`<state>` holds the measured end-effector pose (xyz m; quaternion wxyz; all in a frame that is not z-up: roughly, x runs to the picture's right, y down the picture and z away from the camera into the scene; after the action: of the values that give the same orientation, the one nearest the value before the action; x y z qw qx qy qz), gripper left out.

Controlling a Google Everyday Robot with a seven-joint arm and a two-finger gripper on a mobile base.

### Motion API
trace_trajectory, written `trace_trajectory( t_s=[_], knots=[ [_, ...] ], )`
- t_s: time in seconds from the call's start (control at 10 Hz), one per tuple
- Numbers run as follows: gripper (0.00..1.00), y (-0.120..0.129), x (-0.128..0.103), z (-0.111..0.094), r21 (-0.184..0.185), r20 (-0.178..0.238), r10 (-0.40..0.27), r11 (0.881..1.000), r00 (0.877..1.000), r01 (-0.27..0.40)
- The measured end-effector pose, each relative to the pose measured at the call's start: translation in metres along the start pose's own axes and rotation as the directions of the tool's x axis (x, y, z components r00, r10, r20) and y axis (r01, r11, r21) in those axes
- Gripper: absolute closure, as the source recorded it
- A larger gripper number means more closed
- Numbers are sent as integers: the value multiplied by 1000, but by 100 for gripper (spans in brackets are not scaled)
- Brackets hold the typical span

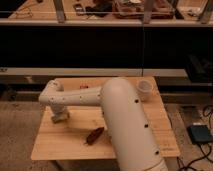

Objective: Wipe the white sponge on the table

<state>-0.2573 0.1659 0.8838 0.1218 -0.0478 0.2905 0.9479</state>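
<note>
The small light-wood table (75,145) stands in the middle of the camera view. My white arm reaches from the lower right across it to the left side. The gripper (59,116) points down at the table's left part. A small off-white blocky sponge (60,120) sits under the arm's tip, against the table top. The arm's tip hides how the gripper meets the sponge.
A dark red-brown elongated object (94,135) lies near the table's front middle. A white cup (144,90) stands at the back right corner, and a small red item (84,86) at the back edge. A grey-blue pedal (200,134) lies on the floor at right. A cluttered bench (125,10) runs behind.
</note>
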Motion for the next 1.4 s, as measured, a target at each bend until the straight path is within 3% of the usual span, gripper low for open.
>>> trace_trajectory(
  t_s=[0.4, 0.9, 1.2, 1.4],
  knots=[
    [100, -49, -19, -6, 55, 19, 16, 998, 1000, -17],
    [100, -78, -81, -13, 85, 55, 155, 984, 986, -159],
    [100, -70, -109, -24, 80, 47, 231, 969, 972, -235],
    [100, -52, -124, -15, 78, 47, 265, 960, 963, -268]
  ],
)
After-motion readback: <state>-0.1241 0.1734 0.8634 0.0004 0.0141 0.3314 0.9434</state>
